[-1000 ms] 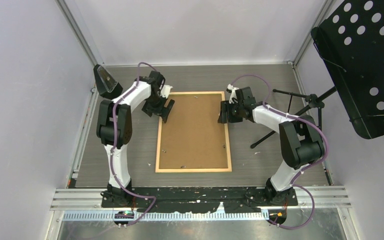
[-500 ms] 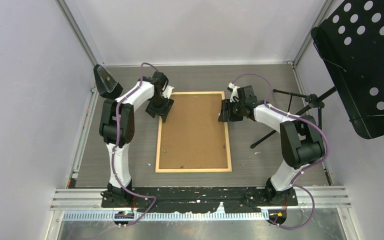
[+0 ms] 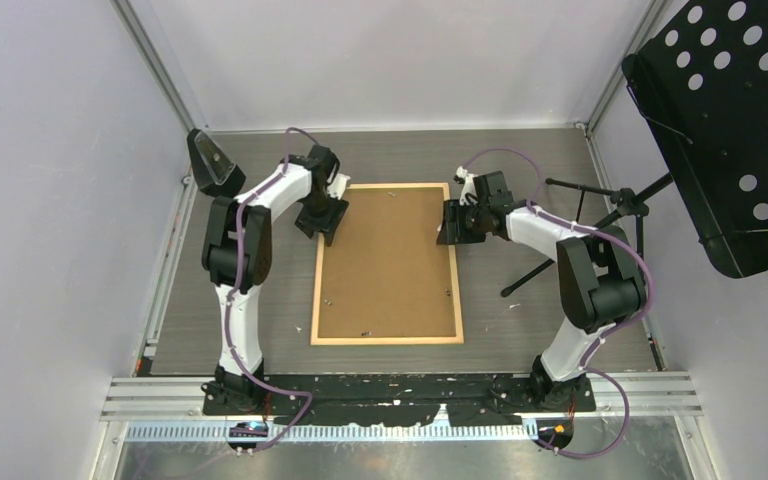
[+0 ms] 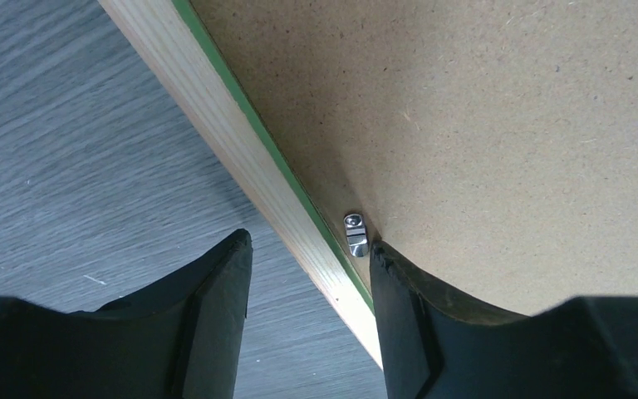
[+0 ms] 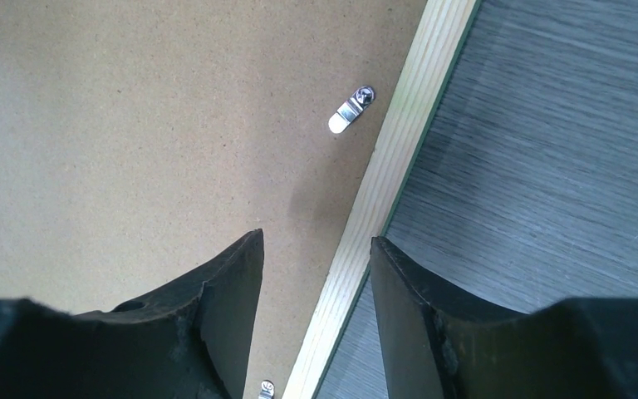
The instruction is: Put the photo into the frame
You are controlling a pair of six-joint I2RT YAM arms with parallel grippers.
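Brown hardboard backing sheet [image 3: 387, 262] flat on grey wood-grain table [image 3: 520, 330], small metal clips [image 4: 355, 234] at its edges. Black perforated music stand [image 3: 730, 130] at right. Dark wedge-shaped object [image 3: 210, 160] far left.

The frame [image 3: 387, 340] lies flat in the middle of the table [image 3: 280, 300], with a backing board [image 3: 385, 260] inside it. The left gripper [image 3: 322, 222] straddles the frame's left rail near the far corner (a clip [image 4: 355, 234] sits just beside its inner finger). The right gripper [image 3: 450, 228] straddles the right rail opposite. A music stand [image 3: 600, 210] stands at the table's right edge.
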